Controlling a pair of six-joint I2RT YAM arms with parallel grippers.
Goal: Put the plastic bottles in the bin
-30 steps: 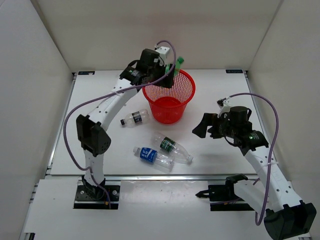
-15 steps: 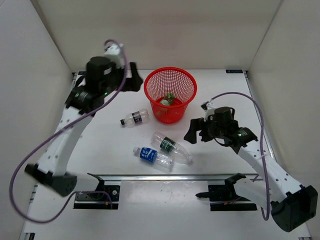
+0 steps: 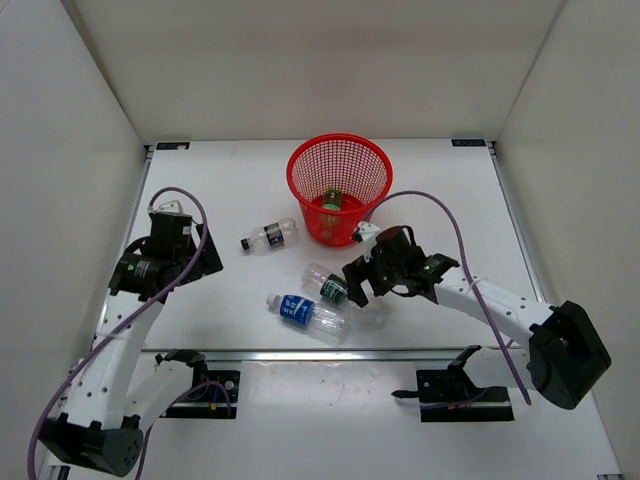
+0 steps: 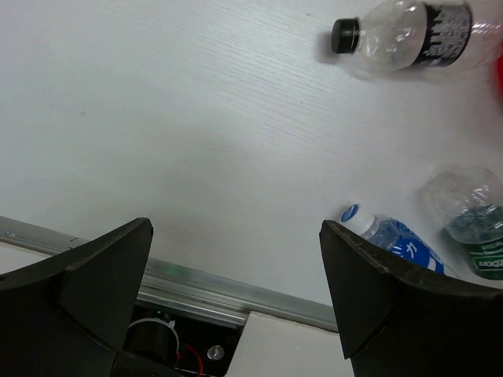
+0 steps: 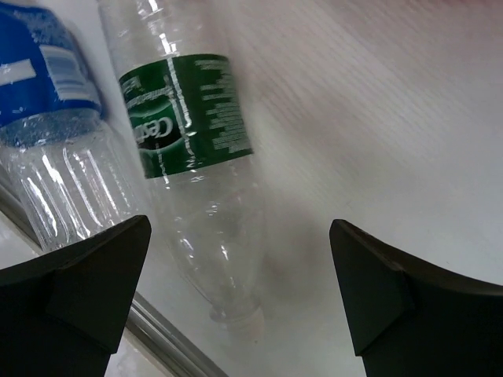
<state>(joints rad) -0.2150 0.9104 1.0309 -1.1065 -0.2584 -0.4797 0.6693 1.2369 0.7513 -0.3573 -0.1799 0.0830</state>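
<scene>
The red bin (image 3: 350, 170) stands at the back middle of the table, with the all-green bottle (image 3: 331, 200) lying inside it. The dark-label bottle (image 3: 271, 236) (image 4: 409, 27) lies left of the bin. The green-dark-label bottle (image 3: 335, 288) (image 5: 189, 157) and the blue-label bottle (image 3: 305, 314) (image 4: 393, 239) (image 5: 47, 102) lie side by side near the front. My right gripper (image 3: 358, 282) (image 5: 240, 290) is open, low over the green-dark-label bottle, whose neck end lies between the jaws. My left gripper (image 3: 203, 256) (image 4: 236, 290) is open and empty at the left.
A metal rail (image 3: 300, 352) (image 4: 204, 287) runs along the table's front edge, just below the blue-label bottle. White walls enclose the table on the left, back and right.
The all-green bottle left my left gripper and now lies in the bin. The left arm swung back to the near left. The right gripper moved left and down over the green-dark-label bottle.
</scene>
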